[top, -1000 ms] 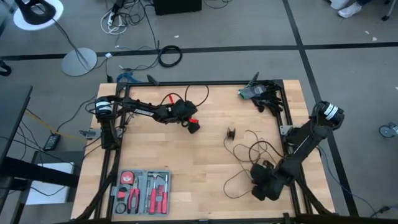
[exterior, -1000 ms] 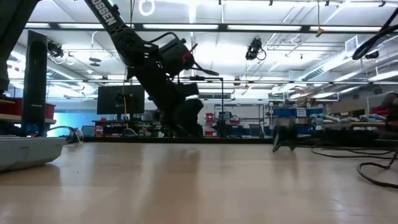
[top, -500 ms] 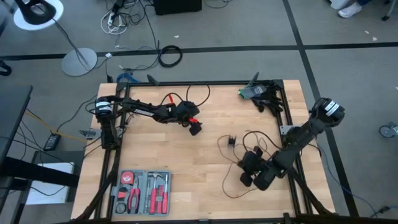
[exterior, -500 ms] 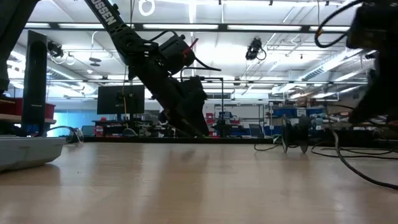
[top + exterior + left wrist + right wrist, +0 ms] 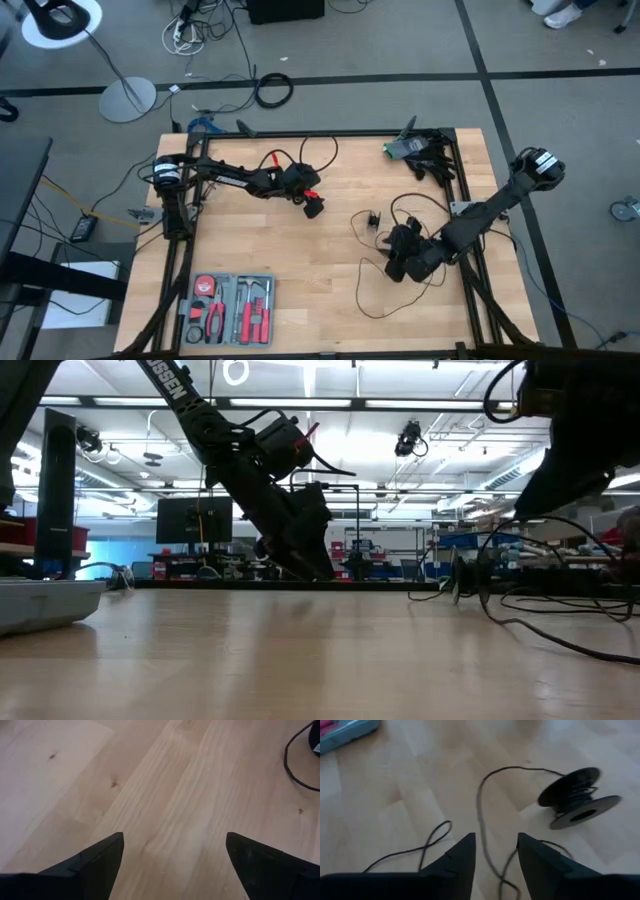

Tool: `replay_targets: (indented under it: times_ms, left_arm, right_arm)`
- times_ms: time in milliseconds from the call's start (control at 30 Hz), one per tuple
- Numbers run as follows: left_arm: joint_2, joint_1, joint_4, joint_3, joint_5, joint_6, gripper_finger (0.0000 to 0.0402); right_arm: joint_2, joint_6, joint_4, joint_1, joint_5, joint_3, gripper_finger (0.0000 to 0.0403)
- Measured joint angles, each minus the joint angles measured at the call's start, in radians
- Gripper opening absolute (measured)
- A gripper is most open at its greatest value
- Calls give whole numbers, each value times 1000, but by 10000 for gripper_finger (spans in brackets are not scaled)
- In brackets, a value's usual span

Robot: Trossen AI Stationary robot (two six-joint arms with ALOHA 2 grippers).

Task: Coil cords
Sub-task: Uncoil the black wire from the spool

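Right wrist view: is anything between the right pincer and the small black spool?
Nothing solid. Bare table separates the right pincer from the spool; only the black cord itself runs through that gap and between the fingers. The left pincer waits apart.

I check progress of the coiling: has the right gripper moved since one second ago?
Yes. In the high view the right gripper has shifted up the picture and leftward, away from the table's bottom edge, nearer the small spool.

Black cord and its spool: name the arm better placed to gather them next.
Right. The right gripper hangs directly over the black cord, with the spool close ahead of its parted fingers. The left gripper hovers open over bare table farther away.
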Motion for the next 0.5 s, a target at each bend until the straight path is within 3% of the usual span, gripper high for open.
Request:
replay_targets:
  times_ms: [200, 333, 500]
  left_arm:
    - [0, 0, 0, 0, 0, 0, 355]
    - [0, 0, 2, 0, 0, 0, 355]
    - [0, 0, 1, 1, 1, 0, 355]
  right_arm:
    - [-35, 115, -85, -68, 13, 0, 156]
    - [27, 307, -89, -159, -2, 0, 149]
    - [108, 402, -53, -236, -9, 0, 143]
